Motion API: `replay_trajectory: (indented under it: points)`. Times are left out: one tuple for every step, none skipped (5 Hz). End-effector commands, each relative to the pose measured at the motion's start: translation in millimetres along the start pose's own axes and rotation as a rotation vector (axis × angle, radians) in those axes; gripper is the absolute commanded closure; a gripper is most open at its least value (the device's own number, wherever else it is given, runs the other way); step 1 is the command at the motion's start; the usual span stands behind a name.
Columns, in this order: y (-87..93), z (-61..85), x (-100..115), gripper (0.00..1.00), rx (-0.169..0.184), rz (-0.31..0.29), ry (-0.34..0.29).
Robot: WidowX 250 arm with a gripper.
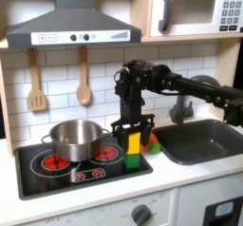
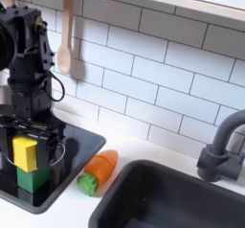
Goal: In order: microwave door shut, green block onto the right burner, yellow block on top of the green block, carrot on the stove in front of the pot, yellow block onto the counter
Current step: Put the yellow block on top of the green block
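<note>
In the first exterior view the microwave (image 1: pixel 195 9) sits at the upper right with its door flush, so the first step looks done. Below it, the stove (image 1: pixel 38 178) carries a silver pot (image 1: pixel 74 137) on the left burner. Just right of the right burner the yellow block (image 1: pixel 134 141) stands on the green block (image 1: pixel 133 160), a tidy upright stack, so the third step also looks done. The gripper (image 1: pixel 133 131) comes straight down over the stack, its fingers on either side of the yellow block. The carrot (image 1: pixel 153 147) lies just right of the stack, at the stove's right edge, not in front of the pot. A dark sink (image 1: pixel 204 140) fills the right of the surface (image 1: pixel 190 178).

In the second exterior view the gripper (image 2: pixel 27 136) is seen closer. Its black fingers (image 2: pixel 59 148) flank the yellow block (image 2: pixel 26 152) closely, but whether they clamp it or have just let go cannot be told. The green block (image 2: pixel 32 180) sits directly beneath, on the stove (image 2: pixel 81 141). The carrot (image 2: pixel 98 170) rests on the white surface (image 2: pixel 62 211) between the stove's edge and the sink (image 2: pixel 177 198), green end nearest the camera.

By this reading, the carrot's move in front of the pot and the yellow block's move onto the surface are both left.
</note>
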State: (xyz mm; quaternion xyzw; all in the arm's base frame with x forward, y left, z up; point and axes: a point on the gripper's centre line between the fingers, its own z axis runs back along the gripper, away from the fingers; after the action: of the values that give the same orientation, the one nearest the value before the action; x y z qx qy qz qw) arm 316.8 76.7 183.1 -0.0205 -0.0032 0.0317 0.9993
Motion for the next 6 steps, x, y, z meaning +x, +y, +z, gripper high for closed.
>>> replay_trajectory:
  points:
    - [4.1,-1.7,0.7,0.47,0.013,0.015,0.000]
    - [2.7,-0.4,-0.4,0.00,0.016,0.010,-0.003]
    - [2.0,-0.3,-0.9,0.00,0.019,0.011,-0.006]
    - [1.3,-0.9,-1.4,0.00,0.011,0.018,0.001]
    - [-0.5,5.3,-1.1,0.00,-0.010,0.018,-0.007]
    - [-1.8,6.0,-1.2,0.00,-0.028,0.020,0.007]
